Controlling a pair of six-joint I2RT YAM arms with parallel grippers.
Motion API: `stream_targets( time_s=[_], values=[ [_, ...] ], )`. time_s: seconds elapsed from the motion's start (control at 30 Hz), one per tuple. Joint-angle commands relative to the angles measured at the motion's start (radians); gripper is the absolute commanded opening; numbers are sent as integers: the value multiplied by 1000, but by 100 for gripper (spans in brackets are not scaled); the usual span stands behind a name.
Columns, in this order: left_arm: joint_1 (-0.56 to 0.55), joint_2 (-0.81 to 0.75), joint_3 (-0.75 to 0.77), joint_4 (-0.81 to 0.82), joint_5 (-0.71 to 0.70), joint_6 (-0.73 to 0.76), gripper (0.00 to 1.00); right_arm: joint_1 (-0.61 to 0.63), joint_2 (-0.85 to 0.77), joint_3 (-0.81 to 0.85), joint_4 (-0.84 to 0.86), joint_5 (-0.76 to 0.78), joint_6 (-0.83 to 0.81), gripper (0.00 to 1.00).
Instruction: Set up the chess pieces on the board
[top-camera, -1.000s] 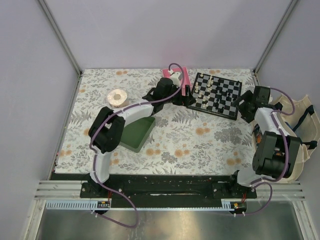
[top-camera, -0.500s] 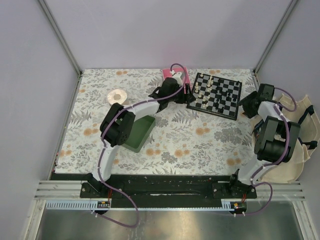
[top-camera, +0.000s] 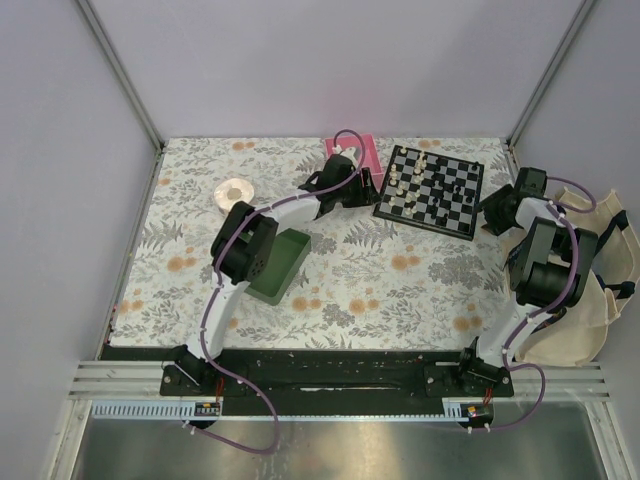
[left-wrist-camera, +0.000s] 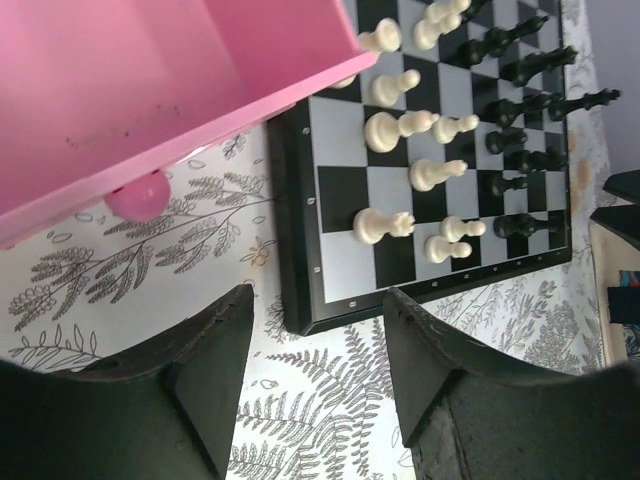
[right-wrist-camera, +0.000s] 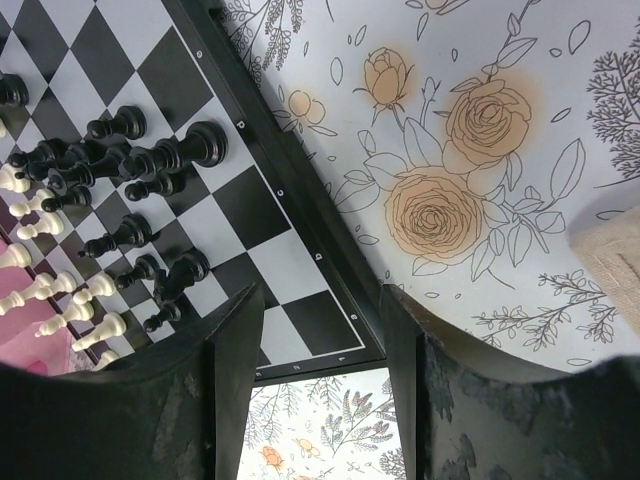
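Mid-setup: tiny cream-white and black figurines (left-wrist-camera: 400, 125) crowd the chequered dark-rimmed chessboard (left-wrist-camera: 292, 240); both arms' jaws hang half-open, empty, beside it; next I need one precise pinch.

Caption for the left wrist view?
Open left gripper facing the chessboard corner, cream pieces nearest, pink box alongside.

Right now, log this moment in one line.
left gripper: open, empty | right gripper: open, empty | board: cream and black chess pieces on it
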Motion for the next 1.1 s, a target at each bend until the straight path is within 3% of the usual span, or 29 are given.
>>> stream_targets(
  time_s=[0.0, 0.13, 0.33, 0.67, 1.07],
  values=[
    [-3, 18, 46, -1, -20, -27, 58, -3, 6, 33, 22, -37, 14, 58],
    [-2, 70, 145, -75, -14, -41, 57, -3, 23, 38, 22, -40, 14, 58],
    [0, 115, 199, -109, -13, -77, 53, -3, 55, 47, 24, -68, 15, 47],
    [8, 159, 227, -136, 56, -122, 50, -4, 58, 75, -54, -2, 18, 51],
    [9, 150, 221, -132, 72, -125, 49, -10, 128, 191, -191, -74, -2, 49]
  ],
)
